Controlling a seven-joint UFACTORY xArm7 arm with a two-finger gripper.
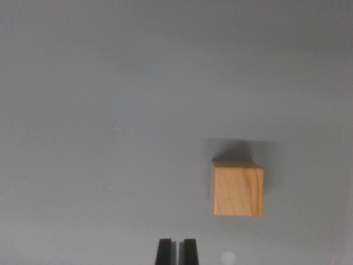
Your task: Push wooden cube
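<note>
You are risking a glancing push: your gripper (177, 252), fingers nearly together and holding nothing, is sitting left of the cube (238, 190) on the grey table (99, 138), so off-centre contact could spin it.

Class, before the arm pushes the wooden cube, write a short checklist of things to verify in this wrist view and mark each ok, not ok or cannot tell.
1. Wooden cube fully in view: ok.
2. Cube sits flat on the grey table: ok.
3. Hand closed for pushing: ok, its fingers are nearly together with only a thin slit between.
4. Hand lined up with the cube: not ok, the cube lies toward the wrist view's right of the fingers.
5. Hand apart from the cube: ok, bare table shows between them.
6. Table around the cube clear: ok within this view; beyond it, cannot tell.
</note>
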